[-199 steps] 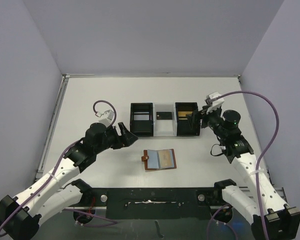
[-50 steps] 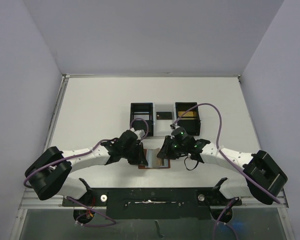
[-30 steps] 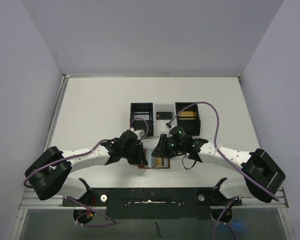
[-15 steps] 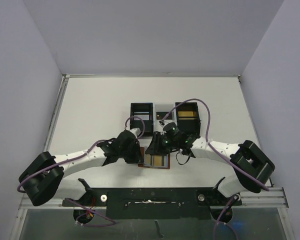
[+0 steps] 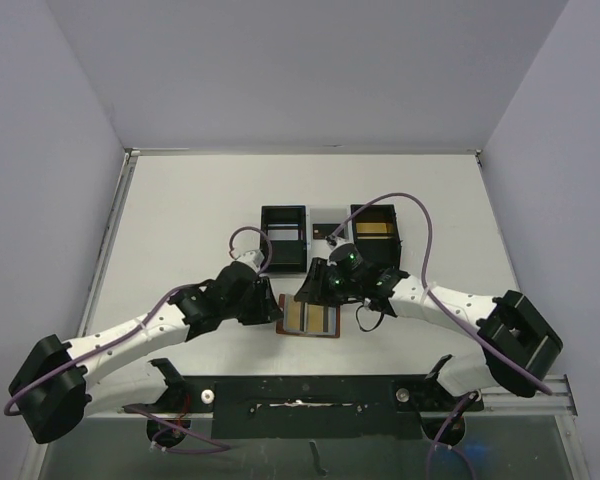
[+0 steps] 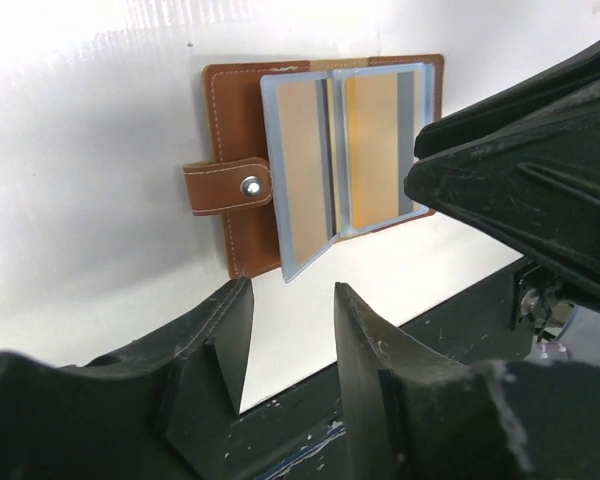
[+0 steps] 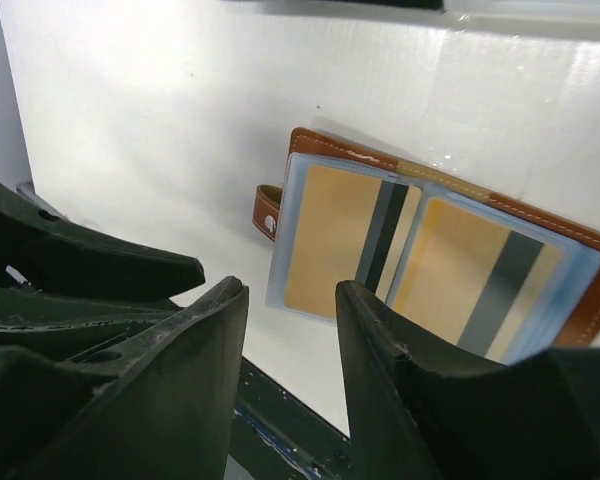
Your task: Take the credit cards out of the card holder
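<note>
Lying open: stitched leather card holder (image 6: 236,120), flat gold-tan credit cards (image 6: 302,165) pocketed.

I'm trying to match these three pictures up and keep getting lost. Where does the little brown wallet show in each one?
Top external: the card holder lies open just below centre, in front of the tray.
Left wrist: upper middle.
Right wrist: centre-right, reaching the right edge.
Shared landmark: its two gold credit cards side by side in all three views. The snap tab shows on its left in both wrist views.
</note>
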Tool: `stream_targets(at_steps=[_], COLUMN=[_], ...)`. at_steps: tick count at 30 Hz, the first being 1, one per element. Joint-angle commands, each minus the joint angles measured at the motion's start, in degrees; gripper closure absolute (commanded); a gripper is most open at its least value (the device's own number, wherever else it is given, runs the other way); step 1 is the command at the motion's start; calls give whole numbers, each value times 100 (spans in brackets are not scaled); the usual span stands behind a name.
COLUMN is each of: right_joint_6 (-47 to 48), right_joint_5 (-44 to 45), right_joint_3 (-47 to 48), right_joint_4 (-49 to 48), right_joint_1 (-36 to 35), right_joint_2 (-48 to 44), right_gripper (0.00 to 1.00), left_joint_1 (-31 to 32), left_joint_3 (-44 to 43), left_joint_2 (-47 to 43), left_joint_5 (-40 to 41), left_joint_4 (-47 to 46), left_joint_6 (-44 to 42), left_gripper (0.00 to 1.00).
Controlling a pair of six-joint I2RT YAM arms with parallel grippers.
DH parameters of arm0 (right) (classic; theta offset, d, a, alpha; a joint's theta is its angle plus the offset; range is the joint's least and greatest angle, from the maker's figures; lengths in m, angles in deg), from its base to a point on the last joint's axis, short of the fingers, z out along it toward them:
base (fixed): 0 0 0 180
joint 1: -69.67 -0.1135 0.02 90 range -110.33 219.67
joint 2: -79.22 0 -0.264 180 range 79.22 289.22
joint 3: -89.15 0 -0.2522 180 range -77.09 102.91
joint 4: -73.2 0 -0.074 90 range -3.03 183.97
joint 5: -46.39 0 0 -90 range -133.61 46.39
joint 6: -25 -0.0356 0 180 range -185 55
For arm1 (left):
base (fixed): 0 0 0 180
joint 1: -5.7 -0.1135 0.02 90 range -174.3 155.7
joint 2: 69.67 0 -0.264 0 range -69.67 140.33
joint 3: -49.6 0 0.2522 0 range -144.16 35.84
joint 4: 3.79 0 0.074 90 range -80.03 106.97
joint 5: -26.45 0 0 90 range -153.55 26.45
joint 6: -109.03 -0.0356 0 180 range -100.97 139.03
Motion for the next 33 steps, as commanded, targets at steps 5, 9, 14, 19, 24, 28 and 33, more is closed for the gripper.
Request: stream_targets(at_steps=[5,9,14,19,24,28,33], right_joint_6=[-367,-416,-337,-379,-384,-415,-426], right_joint_5=[666,598,365,325,316,347,373], right_joint_3=[-262,-352,-300,-249,-302,-382,-416], right_joint_4=[-46,-183,-289,-313,-333,-338,-324], right_joint_1=[-5,-1,3,-6,-8,-1,-4], right_joint_2=[-389,-375,-127,237,432,520,601], right_gripper=[67,69,71,73,73,74,74], left_joint_1=[9,-8,-46,-70,-82,-92,-264], left_joint_3=[-344,-644,-534,-219,27,185,542], left_joint_2=[403,852,878,961,888,777,888], left_joint_5=[-633,-494,-590,-564,-296,-136,-469], left_joint_4=[-919,-570,-625,-962,-1198,-1304,-2252], left_joint_6=[-214,-397,-368,-244,-99,-43,142], left_gripper=[61,68,74,78,77,72,67])
